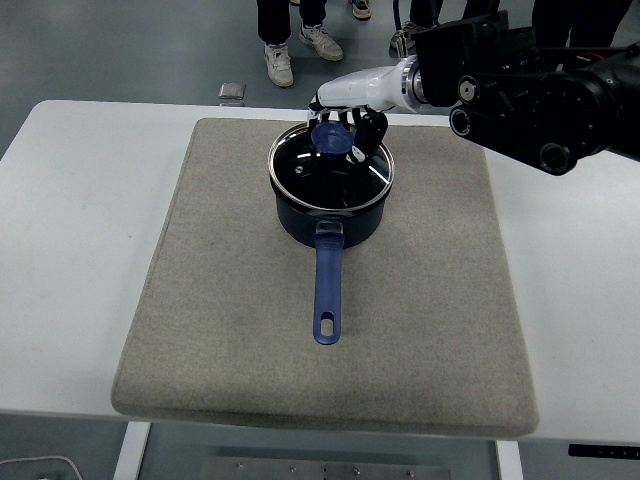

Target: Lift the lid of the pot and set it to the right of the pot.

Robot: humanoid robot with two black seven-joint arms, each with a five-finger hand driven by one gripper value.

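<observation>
the white desk point(70, 250) carries a large grey mat point(230, 330) that covers most of its middle, leaving bare strips along the left and right edges. no left arm shows anywhere in the view.

on the far half of the mat, about midway between the left and right edges, stands a dark blue pot point(330, 205). its long blue handle point(327, 290) points straight toward the near edge and ends in a small hanging slot. the glass lid point(332, 170) with its metal rim lies over the pot's mouth, and its blue knob point(331, 140) sits toward the far side of the lid.

the right hand point(345, 120) reaches in from the far right corner, white at the wrist, with its dark fingers point(366, 135) curled down around the knob and grasping it. the bulky black arm point(530, 95) hangs above the far right part of the mat. the mat to the right of the pot is bare cloth, with nothing lying between the pot and the mat's right edge.

beyond the far edge is a grey floor point(120, 50). a small grey square plate point(233, 92) lies on it, and the legs and shoes point(278, 62) of several standing people show at the top.
</observation>
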